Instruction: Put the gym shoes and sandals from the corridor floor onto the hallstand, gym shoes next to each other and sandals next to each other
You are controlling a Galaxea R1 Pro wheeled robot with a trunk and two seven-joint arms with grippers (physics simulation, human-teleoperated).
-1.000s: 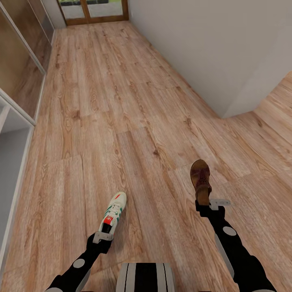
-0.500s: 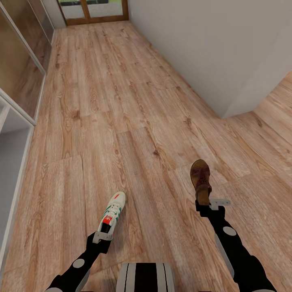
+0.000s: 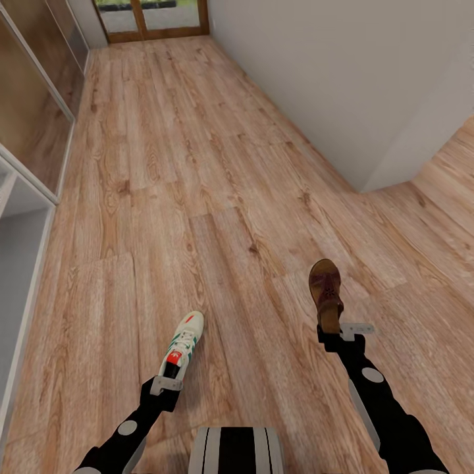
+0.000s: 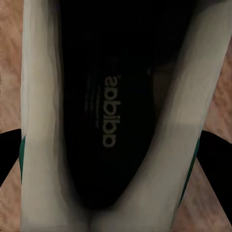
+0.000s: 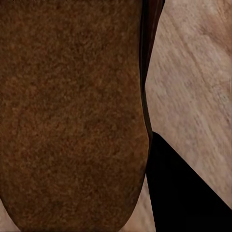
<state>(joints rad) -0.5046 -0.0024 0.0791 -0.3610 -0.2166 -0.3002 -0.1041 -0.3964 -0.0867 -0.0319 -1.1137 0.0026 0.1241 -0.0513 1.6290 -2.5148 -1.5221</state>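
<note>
Head view: sneaker (image 3: 182, 347) sits lower centre-left of frame, heel at the left gripper (image 3: 166, 384); sandal (image 3: 326, 295) is lower right, heel at the right gripper (image 3: 342, 331). Both are over the plank floor (image 3: 197, 164); contact with it can't be told. Pale rack (image 3: 20, 263) edge runs along the left side of frame.

Left wrist view: sneaker opening (image 4: 113, 104) with dark insole, one dark finger (image 4: 215, 159) on each side of the heel, so the jaws look pinched on the heel. Right wrist view: tan footbed (image 5: 72, 116) up close, one dark finger (image 5: 188, 193) beside it; jaws likely clamped on the sandal heel, not fully clear.

Judgement: both shoes are light. Sneaker's collar is soft and may squash; the heel counter is the firmer hold. Sandal's sole is stiff, and its open back leaves only a thin edge, so it may pivot.
</note>
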